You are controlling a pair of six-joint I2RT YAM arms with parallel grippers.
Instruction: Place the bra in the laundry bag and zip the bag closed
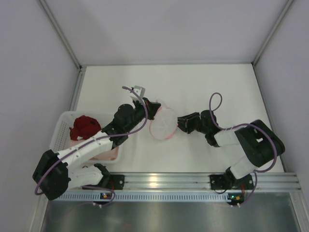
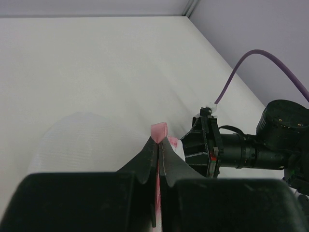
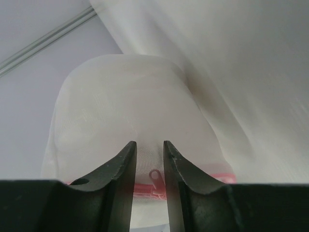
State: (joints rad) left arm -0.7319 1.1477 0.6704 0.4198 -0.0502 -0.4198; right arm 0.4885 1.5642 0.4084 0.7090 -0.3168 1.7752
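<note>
The left pincer (image 2: pixel 158 145) pinches the laundry bag (image 2: pixel 77 140) by its pink rim (image 2: pixel 159 131). The right pincer (image 3: pixel 149 154) is spread a little, with the zip pull (image 3: pixel 155 177) between its tips.

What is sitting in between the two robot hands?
The laundry bag, round white mesh with a pink rim. In the top view it lies between the left gripper, which pinches its pink tab, and the right gripper.

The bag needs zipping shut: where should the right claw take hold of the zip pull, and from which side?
Pinch the small flat pull tab hanging on the pink zip at the near edge of the mesh bag. Come straight ahead: the tab sits in line between the right claw's open fingers, while the left claw pinches the bag's pink loop opposite.
</note>
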